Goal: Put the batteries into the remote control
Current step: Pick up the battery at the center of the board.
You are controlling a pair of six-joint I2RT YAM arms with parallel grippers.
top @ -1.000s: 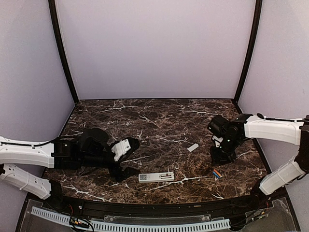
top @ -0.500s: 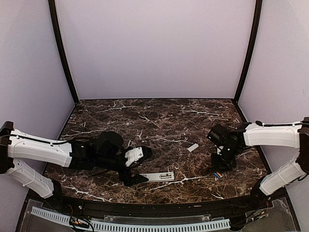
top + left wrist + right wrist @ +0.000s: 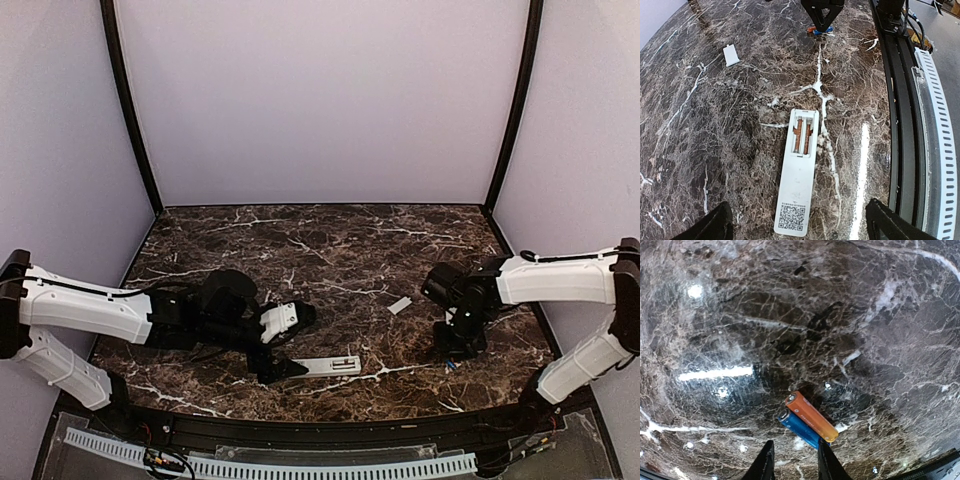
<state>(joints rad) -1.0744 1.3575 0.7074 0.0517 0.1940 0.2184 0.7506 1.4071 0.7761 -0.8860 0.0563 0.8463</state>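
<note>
Right wrist view: where are the batteries (image 3: 805, 422)?

Inspector: Both loose, well right of the remote control (image 3: 800, 172), whose bay is empty. Right gripper (image 3: 792, 462) just beside them, narrowly parted, holding nothing. Left gripper (image 3: 805, 223) spread wide over the remote control. Loading all outstanding.

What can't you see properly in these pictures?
The remote's front: left wrist view, it lies face down.
The batteries: top view, the right gripper mostly covers them.
Writing on the batteries: right wrist view, too blurry.
The left gripper's fingers: left wrist view, cut off by the bottom edge.
</note>
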